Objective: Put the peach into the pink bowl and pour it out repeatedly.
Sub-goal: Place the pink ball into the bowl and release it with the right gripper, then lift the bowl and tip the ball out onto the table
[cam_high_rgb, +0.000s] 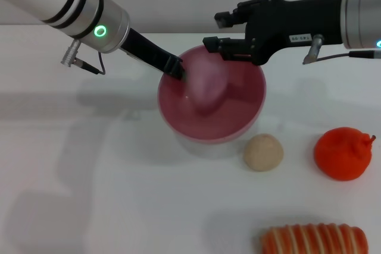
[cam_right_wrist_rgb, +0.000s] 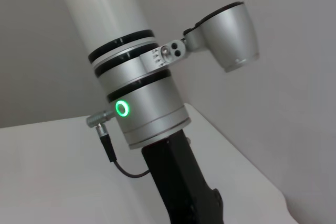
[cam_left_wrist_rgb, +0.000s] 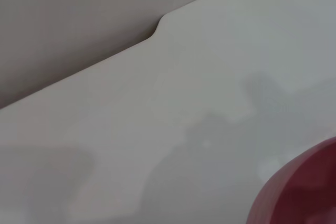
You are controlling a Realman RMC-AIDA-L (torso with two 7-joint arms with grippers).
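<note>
The only writing is a small white label [cam_high_rgb: 299, 38] on the right arm's black gripper housing, its characters too tiny to read; nothing else carries any text.

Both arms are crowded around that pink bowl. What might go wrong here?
Three risks, as I judge them:
1. The left gripper holds the pink bowl by its rim only; it might slip or tip.
2. The right gripper hangs just over the peach, near the other arm; they might bump.
3. The beige ball sits beside the bowl; a poured peach may knock it.
</note>
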